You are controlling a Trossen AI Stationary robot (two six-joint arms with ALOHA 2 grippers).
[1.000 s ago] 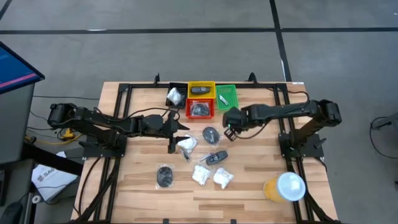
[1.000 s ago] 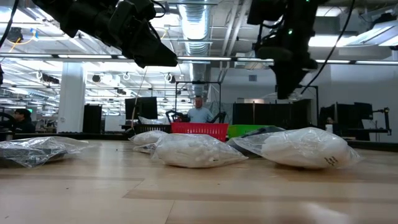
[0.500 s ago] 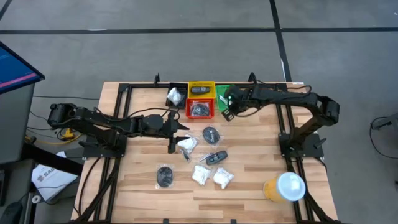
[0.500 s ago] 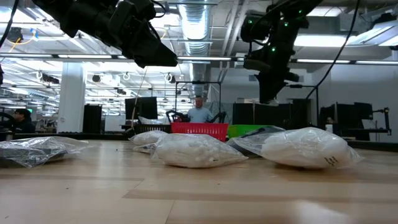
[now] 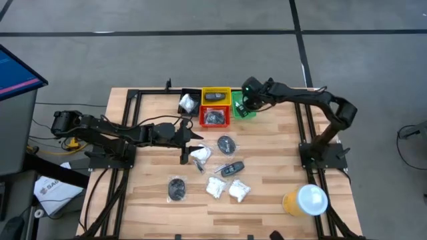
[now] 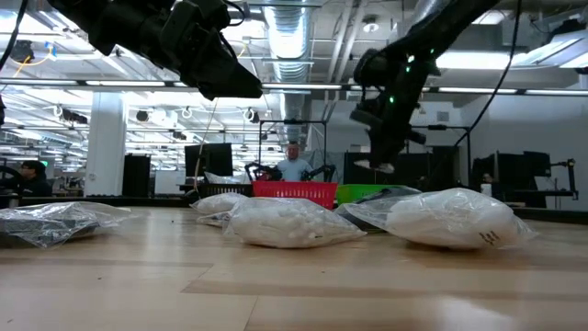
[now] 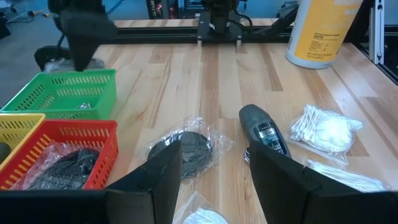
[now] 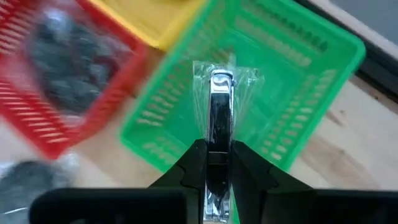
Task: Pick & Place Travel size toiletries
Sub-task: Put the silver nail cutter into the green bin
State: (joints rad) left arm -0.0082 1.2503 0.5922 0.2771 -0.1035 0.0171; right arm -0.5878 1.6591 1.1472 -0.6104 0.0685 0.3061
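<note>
My right gripper (image 5: 248, 101) hovers over the green bin (image 5: 243, 105) at the table's far side, shut on a little silvery piece in a clear wrapper (image 8: 219, 93). My left gripper (image 7: 214, 174) waits open at mid-left, above the table and touching nothing. Loose on the wood lie a wrapped dark disc (image 5: 227, 143), a black oblong piece (image 5: 232, 168), white packets (image 5: 217, 188) (image 5: 239, 191) (image 5: 200, 155) and another dark disc (image 5: 177, 188). My right gripper pinches the wrapped silvery piece by its lower end (image 8: 217, 142) between its two fingers (image 8: 194, 163). The fingers point steeply down and lie along the piece. The rest of the piece sticks out past the fingertips, clear above the green bin's floor (image 8: 273, 106).
Beside the green bin stand a yellow bin (image 5: 215, 97), a red bin (image 5: 215, 117) with dark wrapped items and a black bin (image 5: 189, 101) with a white packet. An orange cup with a white lid (image 5: 303, 200) stands near the front right corner. A person shows far behind (image 6: 294, 165).
My right gripper has swung from the table's middle right toward the far edge and leftward, rolling as it went, and now hangs over the green bin with the wrapped silvery piece still between its fingers.
</note>
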